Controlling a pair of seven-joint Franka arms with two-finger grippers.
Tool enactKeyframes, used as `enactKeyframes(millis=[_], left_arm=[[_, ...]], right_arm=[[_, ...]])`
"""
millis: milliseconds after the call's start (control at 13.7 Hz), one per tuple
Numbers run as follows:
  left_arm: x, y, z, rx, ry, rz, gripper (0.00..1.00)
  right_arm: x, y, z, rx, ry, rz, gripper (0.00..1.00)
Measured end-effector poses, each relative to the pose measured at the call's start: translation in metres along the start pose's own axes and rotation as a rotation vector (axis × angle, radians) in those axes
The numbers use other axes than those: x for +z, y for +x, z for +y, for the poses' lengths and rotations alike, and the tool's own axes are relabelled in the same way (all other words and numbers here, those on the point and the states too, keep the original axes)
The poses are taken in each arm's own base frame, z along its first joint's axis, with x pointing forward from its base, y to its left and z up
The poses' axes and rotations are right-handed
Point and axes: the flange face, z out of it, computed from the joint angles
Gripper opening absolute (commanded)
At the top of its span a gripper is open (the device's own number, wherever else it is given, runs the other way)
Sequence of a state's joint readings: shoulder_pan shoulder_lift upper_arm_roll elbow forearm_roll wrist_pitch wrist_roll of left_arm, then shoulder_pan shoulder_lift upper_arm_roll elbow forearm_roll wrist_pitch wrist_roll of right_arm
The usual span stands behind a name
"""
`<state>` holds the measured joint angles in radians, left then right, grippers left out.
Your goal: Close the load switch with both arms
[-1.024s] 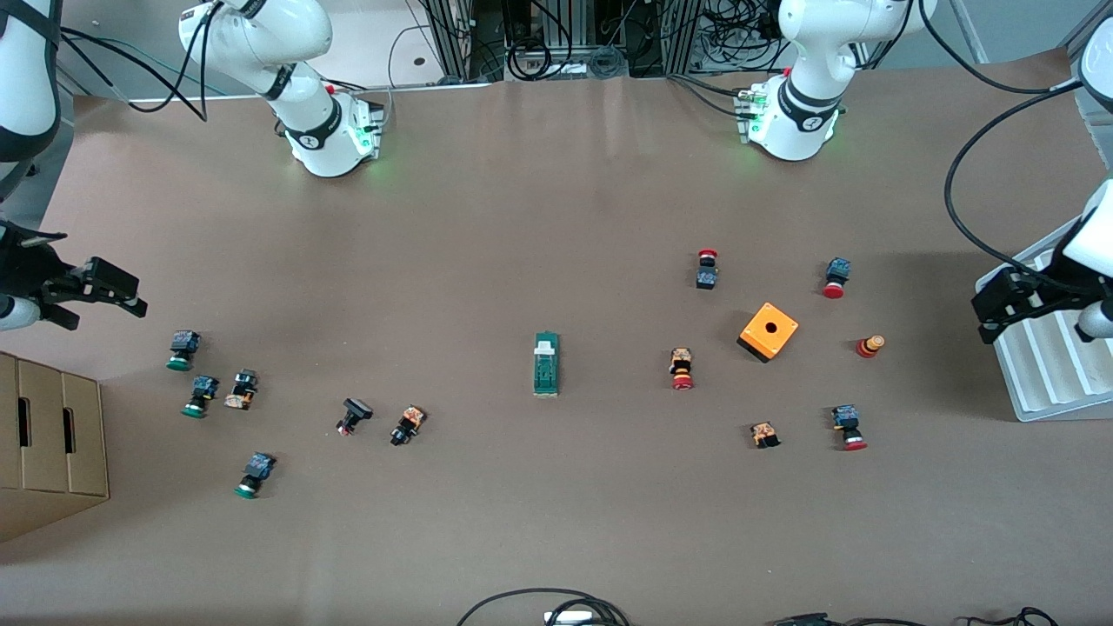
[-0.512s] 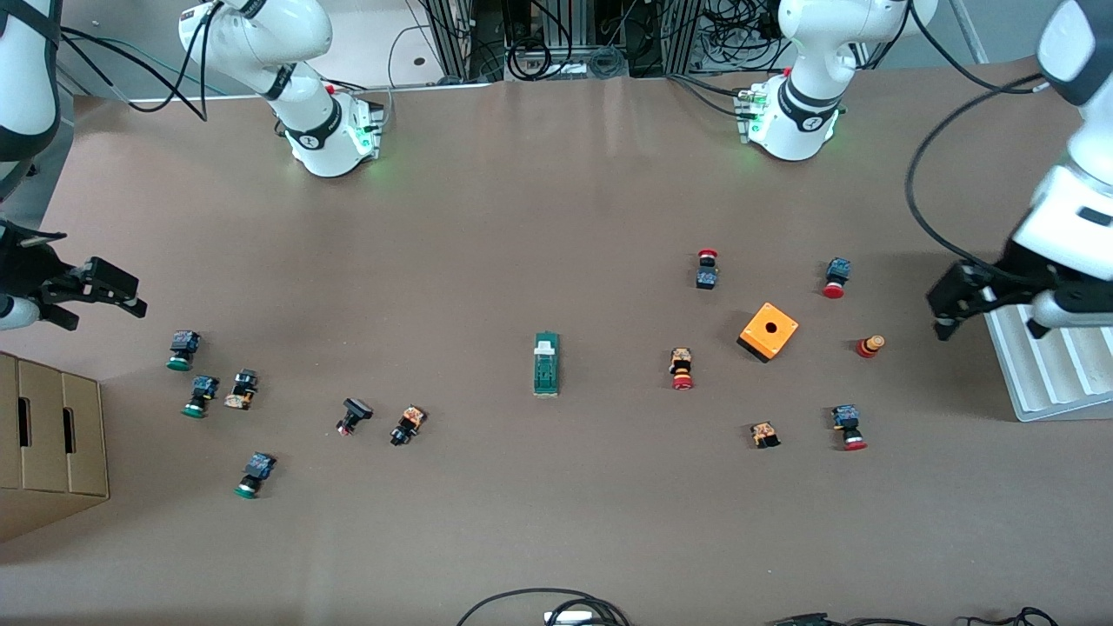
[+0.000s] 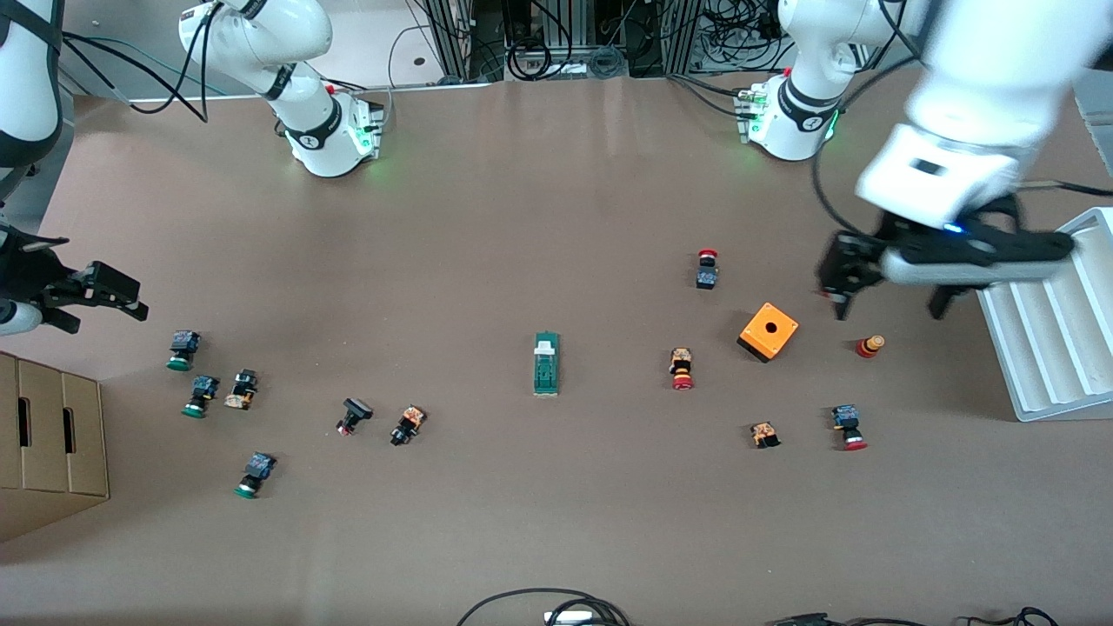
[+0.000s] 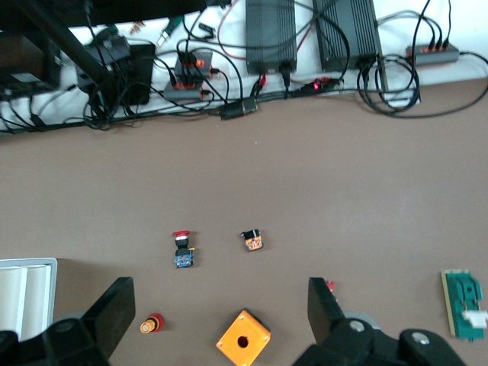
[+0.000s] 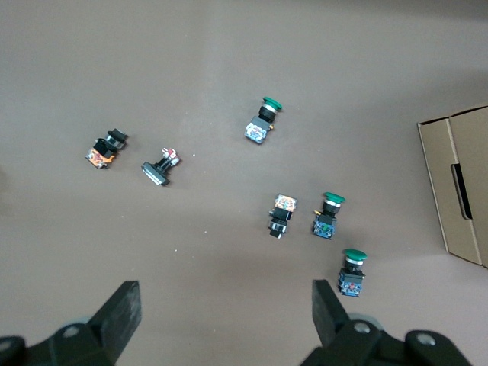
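Note:
The load switch (image 3: 545, 365), a narrow green block with a white handle piece at its end toward the arms' bases, lies flat at the middle of the table. In the left wrist view the load switch (image 4: 465, 303) shows at the picture's edge. My left gripper (image 3: 891, 309) hangs open and empty over the table beside the orange box (image 3: 769, 331); from the wrist, the left gripper (image 4: 219, 306) has the box between its fingers far below. My right gripper (image 3: 106, 317) waits open and empty in the air at the right arm's end, and the right gripper (image 5: 225, 306) shows push buttons on the table beneath.
Red-capped push buttons (image 3: 682, 369) lie scattered around the orange box. Green-capped push buttons (image 3: 182, 349) lie near the right arm's end. A cardboard box (image 3: 48, 435) stands at that end, a white ridged tray (image 3: 1048, 330) at the left arm's end.
The left arm has swung in from over the white tray toward the orange box, its gripper still open. The right arm has barely moved. The load switch lies as before.

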<state>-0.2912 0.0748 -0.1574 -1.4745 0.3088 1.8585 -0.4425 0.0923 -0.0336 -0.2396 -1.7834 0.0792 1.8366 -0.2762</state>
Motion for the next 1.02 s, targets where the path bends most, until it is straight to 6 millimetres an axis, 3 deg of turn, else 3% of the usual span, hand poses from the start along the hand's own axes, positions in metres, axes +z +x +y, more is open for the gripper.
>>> enactKeyframes(millis=[220, 585, 805, 1024], left_arm=[[-0.024, -0.030, 0.075, -0.080, 0.013, 0.059, 1.00], [-0.049, -0.077, 0.154, -0.210, 0.013, 0.143, 1.00], [-0.054, -0.127, 0.212, -0.257, 0.012, 0.193, 1.00], [-0.048, -0.191, 0.271, -0.309, 0.019, 0.270, 1.00]], right_arm=[[0.000, 0.000, 0.001, 0.001, 0.000, 0.000, 1.00], [0.015, 0.006, -0.003, -0.006, 0.001, -0.027, 1.00], [0.031, 0.011, -0.002, -0.006, 0.000, -0.049, 1.00], [0.037, 0.013, -0.003, -0.008, -0.001, -0.056, 1.00]])
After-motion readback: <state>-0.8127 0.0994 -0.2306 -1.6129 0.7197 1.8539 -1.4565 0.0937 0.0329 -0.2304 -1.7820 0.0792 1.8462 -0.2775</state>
